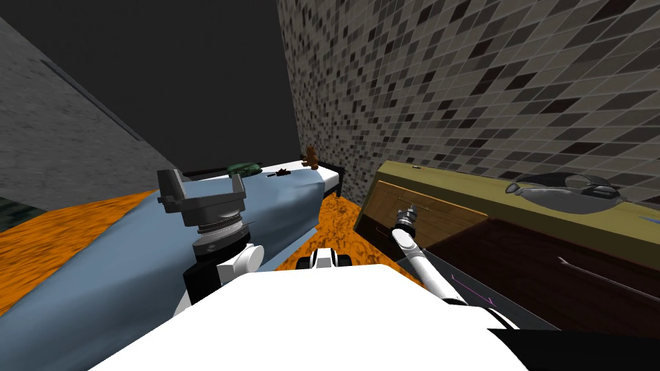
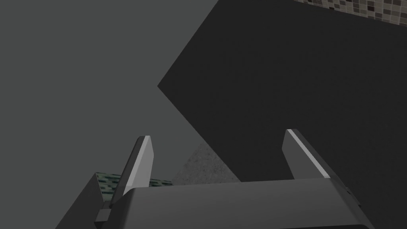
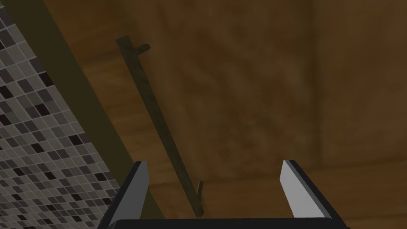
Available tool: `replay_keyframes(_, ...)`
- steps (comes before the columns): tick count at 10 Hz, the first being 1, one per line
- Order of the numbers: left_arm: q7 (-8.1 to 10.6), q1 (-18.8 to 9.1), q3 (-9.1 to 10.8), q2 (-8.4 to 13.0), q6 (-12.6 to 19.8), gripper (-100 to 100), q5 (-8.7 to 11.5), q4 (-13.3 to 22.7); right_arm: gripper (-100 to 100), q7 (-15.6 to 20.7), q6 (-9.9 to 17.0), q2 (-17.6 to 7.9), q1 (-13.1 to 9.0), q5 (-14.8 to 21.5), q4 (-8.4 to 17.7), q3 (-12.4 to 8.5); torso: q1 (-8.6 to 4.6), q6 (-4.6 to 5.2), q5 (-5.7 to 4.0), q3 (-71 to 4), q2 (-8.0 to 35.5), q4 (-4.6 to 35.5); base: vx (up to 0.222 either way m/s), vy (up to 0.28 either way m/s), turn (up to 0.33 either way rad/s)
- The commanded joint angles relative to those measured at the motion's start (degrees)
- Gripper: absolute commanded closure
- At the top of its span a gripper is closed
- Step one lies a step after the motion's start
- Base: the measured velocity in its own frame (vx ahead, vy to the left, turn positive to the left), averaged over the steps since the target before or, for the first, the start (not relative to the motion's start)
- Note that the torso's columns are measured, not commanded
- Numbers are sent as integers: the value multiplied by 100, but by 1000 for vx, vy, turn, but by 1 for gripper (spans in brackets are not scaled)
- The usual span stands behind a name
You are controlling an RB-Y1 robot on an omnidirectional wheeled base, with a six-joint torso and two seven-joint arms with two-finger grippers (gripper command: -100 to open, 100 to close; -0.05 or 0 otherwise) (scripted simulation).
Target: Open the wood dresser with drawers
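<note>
Right end effector (image 3: 214, 162) released, one end of the dresser (image 1: 515, 201) bar handle (image 3: 159, 123) between its fingers. Left end effector (image 1: 203, 177) released, above bed (image 1: 97, 277).

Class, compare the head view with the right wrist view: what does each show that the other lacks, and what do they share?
Head view's extras: the blue-covered bed, a teddy bear at its far end, the orange floor, the left gripper raised open over the bed, and a dark grey object on the dresser.
Right wrist view's extras: the right gripper open, with the end of the dark bar handle between its fingers, ungripped.
Shared: the light wood drawer front, the dresser's olive top and the tiled wall.
</note>
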Motion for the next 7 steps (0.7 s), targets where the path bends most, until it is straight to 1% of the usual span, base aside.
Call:
replay_keyframes(1, 0, 0, 0, 0, 0, 0, 0, 0, -100, 126, 214, -116, -169, 268, 240, -6, -2, 1, -1, 0, 0, 0, 28, 17, 66)
replay_keyframes(2, 0, 0, 0, 0, 0, 0, 0, 0, -100, 87, 161, -81, -108, 204, 165, -1, 0, 0, 0, -1, -2, -1, 13, 8, 14)
replay_keyframes(3, 0, 0, 0, 0, 0, 0, 0, 0, -100, 148, 16, -236, -202, 93, 205, -84, -1, 2, -1, 0, 1, 0, 60, -23, -16)
replay_keyframes(4, 0, 1, 1, 0, 0, 0, 0, 0, -100, 109, 118, -158, -151, 159, 189, -35, -10, 1, -2, -8, -14, -3, 39, -17, 0)
replay_keyframes(5, 0, 0, 1, 0, 0, 0, 0, 0, 100, 114, 99, -168, -157, 152, 190, -41, -3, 0, -3, -5, -7, -3, 6, -3, 1)
replay_keyframes(6, 0, 0, 0, 0, 0, 0, 0, 0, 100, 124, 69, -185, -162, 140, 164, -43, 5, 0, 1, 2, 4, 1, -62, 58, -43)
replay_keyframes(7, 0, -1, -1, -1, 0, 0, 0, 0, 100, 127, 58, -191, -164, 135, 155, -44, -6, -9, -44, 5, -2, -28, -124, 150, -27)
